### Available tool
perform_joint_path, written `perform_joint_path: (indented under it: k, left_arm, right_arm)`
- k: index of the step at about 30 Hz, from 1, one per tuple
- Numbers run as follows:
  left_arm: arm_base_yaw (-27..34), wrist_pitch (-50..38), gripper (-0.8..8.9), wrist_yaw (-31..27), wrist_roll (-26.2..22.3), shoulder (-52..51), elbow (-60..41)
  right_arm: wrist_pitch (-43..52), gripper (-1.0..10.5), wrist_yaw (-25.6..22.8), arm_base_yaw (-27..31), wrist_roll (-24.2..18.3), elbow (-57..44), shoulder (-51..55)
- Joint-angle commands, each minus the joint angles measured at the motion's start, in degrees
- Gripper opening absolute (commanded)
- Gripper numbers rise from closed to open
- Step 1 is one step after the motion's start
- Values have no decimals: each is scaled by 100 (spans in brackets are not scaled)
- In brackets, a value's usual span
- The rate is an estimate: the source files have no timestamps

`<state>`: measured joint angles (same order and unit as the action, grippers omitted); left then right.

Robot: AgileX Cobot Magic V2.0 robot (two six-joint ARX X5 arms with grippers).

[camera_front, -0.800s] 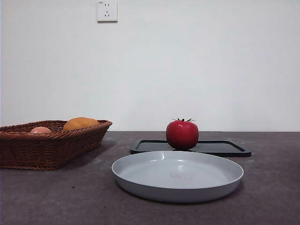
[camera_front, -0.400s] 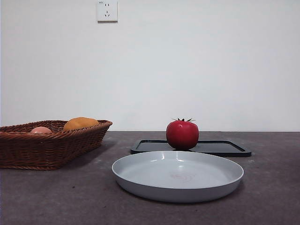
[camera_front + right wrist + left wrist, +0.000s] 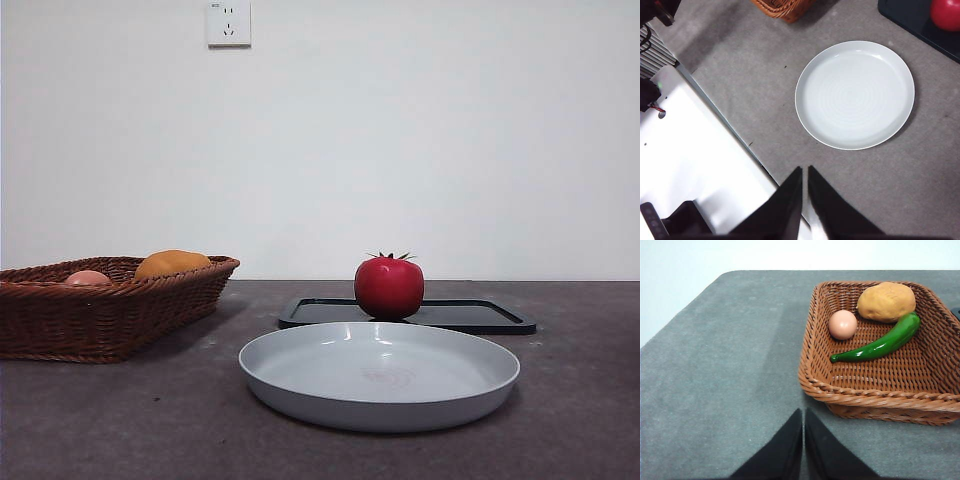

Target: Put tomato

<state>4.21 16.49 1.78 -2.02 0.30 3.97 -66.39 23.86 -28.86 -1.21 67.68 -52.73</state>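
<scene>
The table (image 3: 120, 420) is grey and bare between the things. On its left stands the basket (image 3: 100, 320), holding an orange-yellow fruit (image 3: 886, 301), a pale pink fruit (image 3: 842, 324) and a green pepper (image 3: 880, 344). Near the middle lies the grey plate (image 3: 290, 395), empty. Just behind it sits the black tray (image 3: 480, 318), and on the tray's left part stands the tomato (image 3: 389, 287), upright, calyx on top, apart from the plate.

Neither arm shows in the front view — both wait outside it, the left one low. The left gripper (image 3: 803, 440) hangs over bare table beside the basket, its jaws pressed together on nothing; the tomato is not in its view at all. The right gripper (image 3: 804, 197) hangs above the table's near edge, jaws likewise pressed together and empty, with the plate between it and the tomato (image 3: 946, 12), which shows only at the far corner of its view.

So the right arm looks the nearer one. The tomato is round, with no long axis to match — the reach would go across the plate to the tray, and the jaws must spread first.
</scene>
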Motion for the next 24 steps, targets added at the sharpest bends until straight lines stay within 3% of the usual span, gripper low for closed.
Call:
perform_joint_path:
  k: [1, 6, 10, 17, 24]
  left_arm:
    - [-9, 59, 8, 11, 2, -13, -114]
    - [-9, 59, 8, 9, 0, -13, -114]
    - [-9, 59, 8, 9, 0, -13, -114]
    - [-9, 59, 8, 9, 0, -13, -114]
    - [-9, 59, 8, 11, 0, -11, -114]
  right_arm:
    - [57, 8, 15, -42, 15, 57, -33]
    - [52, 8, 0, 63, 2, 59, 111]
    - [389, 8, 15, 551, -396, 55, 476]
    - [1912, 8, 7, 2024, -400, -372, 1497]
    - [4074, 8, 11, 3010, -439, -2240, 2695]
